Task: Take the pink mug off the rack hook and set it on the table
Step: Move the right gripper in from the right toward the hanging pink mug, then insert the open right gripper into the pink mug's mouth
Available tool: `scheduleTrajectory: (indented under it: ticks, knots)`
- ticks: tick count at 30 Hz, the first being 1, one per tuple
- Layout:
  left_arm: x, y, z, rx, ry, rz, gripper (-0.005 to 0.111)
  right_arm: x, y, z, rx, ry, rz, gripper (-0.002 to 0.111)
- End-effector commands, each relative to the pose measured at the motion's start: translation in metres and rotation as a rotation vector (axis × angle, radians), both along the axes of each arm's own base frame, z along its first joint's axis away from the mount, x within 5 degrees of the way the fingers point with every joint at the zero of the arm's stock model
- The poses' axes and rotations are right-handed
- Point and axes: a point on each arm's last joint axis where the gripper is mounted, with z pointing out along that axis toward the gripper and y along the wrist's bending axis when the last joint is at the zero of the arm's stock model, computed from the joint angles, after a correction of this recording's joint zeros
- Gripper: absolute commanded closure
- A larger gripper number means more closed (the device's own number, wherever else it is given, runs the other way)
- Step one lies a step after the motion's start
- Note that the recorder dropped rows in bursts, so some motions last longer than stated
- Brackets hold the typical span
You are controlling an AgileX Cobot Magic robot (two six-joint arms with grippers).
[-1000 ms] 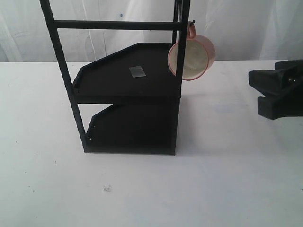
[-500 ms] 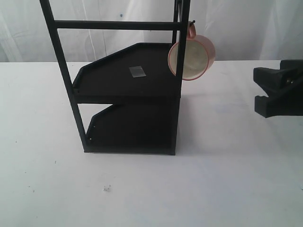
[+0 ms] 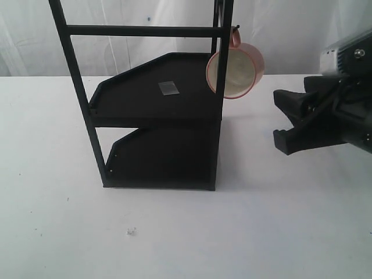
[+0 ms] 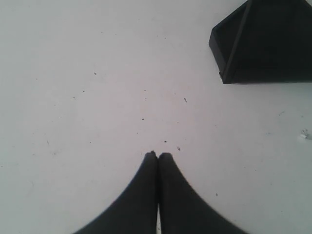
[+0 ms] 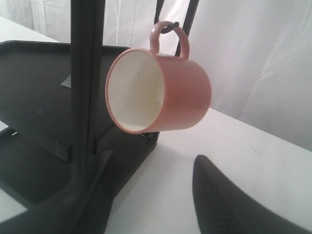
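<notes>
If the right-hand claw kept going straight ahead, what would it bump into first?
Probably the rack, at its upright post, passing just under the hanging pink mug; the open right gripper seems aimed below it, though depth is unclear.

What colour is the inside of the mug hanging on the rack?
The mug is cream-white inside, pink outside; the right wrist view shows it best.

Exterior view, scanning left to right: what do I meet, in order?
rack → pink mug, hanging at the rack's right post → right hand, open, over the table.
</notes>
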Motion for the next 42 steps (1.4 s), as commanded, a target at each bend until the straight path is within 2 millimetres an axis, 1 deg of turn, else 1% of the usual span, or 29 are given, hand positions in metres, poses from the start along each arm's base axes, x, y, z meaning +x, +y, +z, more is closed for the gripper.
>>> scheduleTrajectory:
  ticks: [1,3,9,19,23,24,25,26,27,31,35,42]
  knots:
    - [0.000,0.000,0.000,-0.008,-0.003,-0.002,0.107,-0.001,0.001,0.000,0.038,0.007,-0.005,0.062]
    - [0.000,0.000,0.000,-0.008,-0.003,-0.002,0.107,0.000,0.001,0.001,0.065,0.011,-0.015,0.062]
    - [0.000,0.000,0.000,-0.008,-0.003,-0.002,0.107,-0.003,0.001,0.001,0.060,0.029,-0.003,0.062]
    - [0.000,0.000,0.000,-0.008,-0.003,-0.002,0.107,-0.015,-0.004,0.013,0.066,-0.023,0.015,0.062]
    - [0.000,0.000,0.000,-0.008,-0.003,-0.002,0.107,-0.023,-0.006,0.015,0.000,-0.043,0.054,0.062]
    - [0.000,0.000,0.000,-0.008,-0.003,-0.002,0.107,-0.025,-0.007,0.017,-0.040,-0.070,0.067,0.062]
    - [0.000,0.000,0.000,-0.008,-0.003,-0.002,0.107,-0.026,-0.007,0.017,-0.047,-0.070,0.070,0.062]
    - [0.000,0.000,0.000,-0.008,-0.003,-0.002,0.107,-0.027,-0.008,0.016,-0.001,-0.032,0.053,0.062]
    - [0.000,0.000,0.000,-0.008,-0.003,-0.002,0.107,-0.026,-0.009,0.015,0.040,0.002,0.032,0.062]
    - [0.000,0.000,0.000,-0.008,-0.003,-0.002,0.107,-0.026,-0.008,0.016,0.120,0.022,0.013,0.062]
    - [0.000,0.000,0.000,-0.008,-0.003,-0.002,0.107,-0.024,-0.007,0.015,0.115,0.028,0.014,0.062]
    - [0.000,0.000,0.000,-0.008,-0.003,-0.002,0.107,-0.007,0.004,0.002,0.083,0.042,0.046,0.062]
